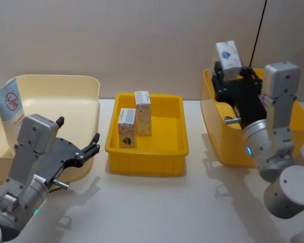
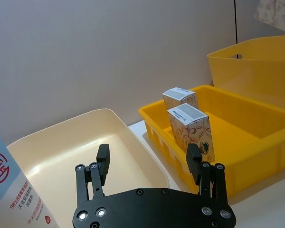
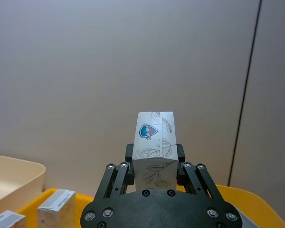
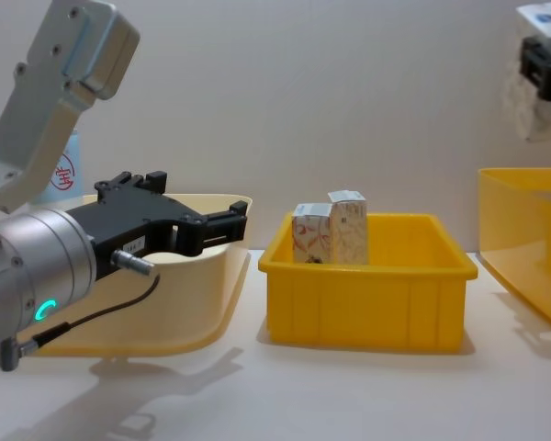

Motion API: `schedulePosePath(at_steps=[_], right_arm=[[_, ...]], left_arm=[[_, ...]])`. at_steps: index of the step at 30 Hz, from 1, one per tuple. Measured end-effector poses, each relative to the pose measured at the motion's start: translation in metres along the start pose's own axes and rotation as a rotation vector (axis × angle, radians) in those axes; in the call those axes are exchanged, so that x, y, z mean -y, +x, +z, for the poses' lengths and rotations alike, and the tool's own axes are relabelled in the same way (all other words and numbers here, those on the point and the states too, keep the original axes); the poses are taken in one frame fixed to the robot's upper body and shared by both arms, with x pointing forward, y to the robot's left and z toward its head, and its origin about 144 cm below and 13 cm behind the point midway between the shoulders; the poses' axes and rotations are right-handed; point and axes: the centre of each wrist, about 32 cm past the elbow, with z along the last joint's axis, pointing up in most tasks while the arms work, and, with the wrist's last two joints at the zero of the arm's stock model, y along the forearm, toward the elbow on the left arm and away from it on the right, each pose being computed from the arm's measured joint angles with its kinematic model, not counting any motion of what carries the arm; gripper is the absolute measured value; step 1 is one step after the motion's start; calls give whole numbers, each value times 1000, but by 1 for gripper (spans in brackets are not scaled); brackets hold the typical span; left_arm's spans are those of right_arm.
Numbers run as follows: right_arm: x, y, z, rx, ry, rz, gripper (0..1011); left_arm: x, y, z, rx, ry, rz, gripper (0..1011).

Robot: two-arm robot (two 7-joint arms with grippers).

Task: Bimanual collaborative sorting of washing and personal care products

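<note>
Right claw (image 1: 228, 68): clamped on small white leaf-printed carton (image 1: 228, 54), raised above tall yellow plastic bin (image 1: 215, 134) at right. Left claw (image 1: 78, 136): wide, empty, over cream tray's (image 1: 66, 83) near rim; pale-blue squeeze tube (image 1: 10, 107) partly cut off.

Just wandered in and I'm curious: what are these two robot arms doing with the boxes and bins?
They are sorting toiletries. The right gripper holds a small white carton up in the air above the tall yellow bin. Two more cartons stand upright in the shallow yellow bin in the middle. The left gripper is open and empty, over the edge of the cream tray, where a blue-and-white tube leans.
</note>
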Motion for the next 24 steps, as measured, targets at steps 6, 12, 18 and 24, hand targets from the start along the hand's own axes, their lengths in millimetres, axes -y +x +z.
schedulePosePath(at_steps=[6,12,18,24], right_arm=[[6,4,0,3,-22,-41,454],[11,6,0,0,-72,-75,454],[13,5,2,-5,-129,-95,454],[13,3,3,-8,-196,-118,454]], left_arm=[[0,0,0,0,0,0,1003],[0,0,0,0,0,0,1003],[0,0,0,0,0,0,1003],[0,0,0,0,0,0,1003]])
